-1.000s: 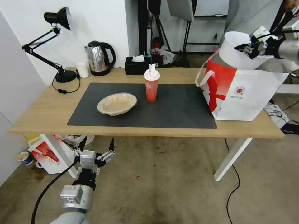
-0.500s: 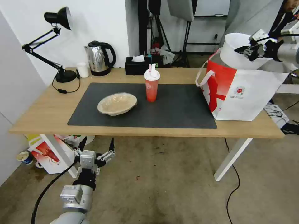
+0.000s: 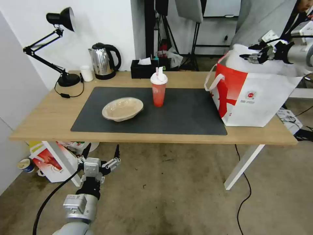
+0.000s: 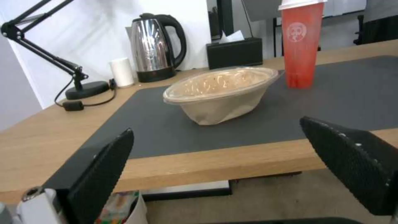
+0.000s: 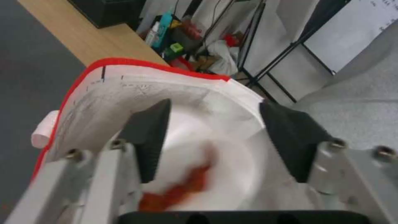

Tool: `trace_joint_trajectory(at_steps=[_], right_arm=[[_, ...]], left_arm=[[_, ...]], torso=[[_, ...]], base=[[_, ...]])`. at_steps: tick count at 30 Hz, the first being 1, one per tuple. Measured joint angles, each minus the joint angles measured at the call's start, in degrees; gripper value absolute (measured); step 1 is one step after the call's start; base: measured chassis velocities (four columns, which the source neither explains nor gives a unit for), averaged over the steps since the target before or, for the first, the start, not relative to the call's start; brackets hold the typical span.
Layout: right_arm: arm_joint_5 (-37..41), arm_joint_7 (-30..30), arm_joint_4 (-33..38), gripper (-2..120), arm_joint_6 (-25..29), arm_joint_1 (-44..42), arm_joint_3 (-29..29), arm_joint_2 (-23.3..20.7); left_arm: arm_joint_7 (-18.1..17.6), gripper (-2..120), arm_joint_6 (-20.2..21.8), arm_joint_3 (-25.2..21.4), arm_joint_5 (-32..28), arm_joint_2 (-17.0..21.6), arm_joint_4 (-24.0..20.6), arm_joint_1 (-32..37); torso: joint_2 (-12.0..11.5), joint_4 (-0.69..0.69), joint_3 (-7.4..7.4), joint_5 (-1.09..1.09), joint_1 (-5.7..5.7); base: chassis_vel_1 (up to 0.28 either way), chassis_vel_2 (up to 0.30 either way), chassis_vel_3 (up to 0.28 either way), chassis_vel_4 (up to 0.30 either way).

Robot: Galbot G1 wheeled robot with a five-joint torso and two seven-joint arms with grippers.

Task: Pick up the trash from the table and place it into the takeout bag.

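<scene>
The white takeout bag (image 3: pixel 257 101) with its red side panel stands at the right end of the table (image 3: pixel 45 120). My right gripper (image 3: pixel 250 54) hovers open over the bag's mouth. The deep white bowl (image 3: pixel 236 60) sits low in that mouth. In the right wrist view the bowl (image 5: pixel 199 174), with red shells inside, lies blurred below the spread right gripper (image 5: pixel 215 137), inside the bag's rim (image 5: pixel 95 93). The red cup (image 3: pixel 158 89) and beige dish (image 3: pixel 122 108) stand on the dark mat. My left gripper (image 3: pixel 99 164) is held open in front of the table's front edge, just above table height, facing the dish (image 4: pixel 222 90) and cup (image 4: pixel 300 46).
A steel kettle (image 3: pixel 103 61), a black tissue box (image 3: pixel 143 69), a small white cup (image 3: pixel 86 73) and a black desk lamp (image 3: pixel 62 49) line the table's back edge. A smaller red-and-white bag (image 3: pixel 52 161) stands on the floor under the left end.
The white bowl has left my right gripper and dropped into the mouth of the takeout bag. The right gripper has opened. The left arm has not moved.
</scene>
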Motion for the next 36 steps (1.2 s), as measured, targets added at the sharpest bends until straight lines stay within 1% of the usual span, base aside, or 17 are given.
trace_joint_trajectory(at_steps=[2, 3, 4, 6, 7, 10, 14, 20, 22, 23, 26, 27, 28, 30, 34, 35, 36], right_arm=[[-0.01, 0.01, 0.15, 70, -0.09, 0.04, -0.06, 0.00], [-0.01, 0.01, 0.15, 70, -0.09, 0.04, -0.06, 0.00], [-0.01, 0.03, 0.23, 74, -0.11, 0.04, -0.07, 0.01], [0.05, 0.15, 0.34, 86, -0.17, 0.04, -0.07, 0.04], [0.05, 0.15, 0.34, 86, -0.17, 0.04, -0.07, 0.04], [0.55, 0.41, 0.84, 97, -0.23, 0.02, 0.22, -0.02], [2.11, 1.26, 1.63, 100, -0.67, 0.02, 0.47, -0.37], [2.95, 1.70, 2.37, 100, -0.88, -0.03, 1.19, -0.70], [6.02, 3.50, 4.69, 100, -1.33, -0.37, 2.77, -1.16], [6.02, 3.50, 4.69, 100, -1.33, -0.37, 2.77, -1.16], [11.90, 7.56, 9.75, 100, -1.38, -2.21, 6.19, -1.50], [11.90, 7.56, 9.75, 100, -1.38, -2.21, 6.19, -1.50], [15.54, 10.08, 12.41, 100, -1.53, -3.20, 8.01, -1.53], [20.23, 13.26, 16.56, 100, -1.72, -4.55, 10.95, -1.60], [23.47, 15.70, 19.50, 100, -1.79, -5.15, 12.30, -1.86], [26.13, 18.18, 22.04, 100, -1.89, -6.55, 14.29, -2.03], [26.13, 18.18, 22.04, 100, -1.89, -6.55, 14.29, -2.03]], left_arm=[[0.00, 100, 0.00, 0.00, 0.00, 0.00, 0.00, 0.00], [0.00, 100, 0.00, 0.00, 0.00, 0.00, 0.00, 0.00], [0.00, 100, 0.00, 0.00, 0.00, 0.00, 0.00, 0.00], [0.00, 100, 0.00, 0.00, 0.00, 0.00, 0.00, 0.00], [0.00, 100, 0.00, 0.00, 0.00, 0.00, 0.00, 0.00], [0.00, 100, 0.00, 0.00, 0.00, 0.00, 0.00, 0.00], [0.00, 100, 0.00, 0.00, 0.00, 0.00, 0.00, 0.00], [0.00, 100, 0.00, 0.00, 0.00, 0.00, 0.00, 0.00], [0.00, 100, 0.00, 0.00, 0.00, 0.00, 0.00, 0.00], [0.00, 100, 0.00, 0.00, 0.00, 0.00, 0.00, 0.00], [0.00, 100, 0.00, 0.00, 0.00, 0.00, 0.00, 0.00], [0.00, 100, 0.00, 0.00, 0.00, 0.00, 0.00, 0.00], [0.00, 100, 0.00, 0.00, 0.00, 0.00, 0.00, 0.00], [0.00, 100, 0.00, -0.01, 0.00, 0.00, 0.00, 0.00], [0.00, 100, 0.00, 0.00, 0.00, 0.00, 0.00, 0.00], [0.00, 100, 0.00, 0.00, 0.00, 0.00, 0.00, 0.00], [0.00, 100, 0.00, 0.00, 0.00, 0.00, 0.00, 0.00]], torso=[[0.00, 0.00, 0.00, 0.00, 0.00], [0.00, 0.00, 0.00, 0.00, 0.00], [0.00, -0.01, 0.00, 0.00, 0.00], [0.00, 0.00, 0.00, 0.00, 0.00], [0.00, 0.00, 0.00, 0.00, 0.00], [0.00, 0.00, 0.00, 0.01, 0.00], [0.01, 0.00, 0.00, 0.00, 0.00], [0.00, 0.00, 0.00, 0.01, 0.00], [0.00, 0.00, 0.00, 0.00, 0.00], [0.00, 0.00, 0.00, 0.00, 0.00], [0.00, 0.00, 0.00, 0.00, 0.00], [0.00, 0.00, 0.00, 0.00, 0.00], [0.00, 0.00, 0.00, 0.00, 0.00], [0.01, 0.00, 0.00, -0.01, 0.00], [0.01, 0.00, 0.00, -0.02, 0.00], [0.00, 0.00, 0.00, -0.02, 0.00], [0.00, 0.00, 0.00, -0.02, 0.00]], base=[[0.000, 0.000, 0.000, 0.000], [0.000, 0.000, 0.000, 0.000], [0.000, 0.000, 0.000, 0.000], [0.000, 0.000, 0.000, 0.000], [0.000, 0.000, 0.000, 0.000], [0.000, 0.000, 0.000, 0.000], [0.000, 0.000, 0.000, 0.000], [0.000, 0.000, 0.000, 0.000], [0.000, 0.000, 0.000, 0.000], [0.000, 0.000, 0.000, 0.000], [0.000, 0.000, 0.000, 0.000], [0.000, 0.000, 0.000, 0.000], [0.000, 0.000, 0.000, 0.000], [0.000, 0.000, 0.000, 0.000], [0.000, 0.000, 0.000, 0.000], [0.000, 0.000, 0.000, 0.000], [0.000, 0.000, 0.000, 0.000]])
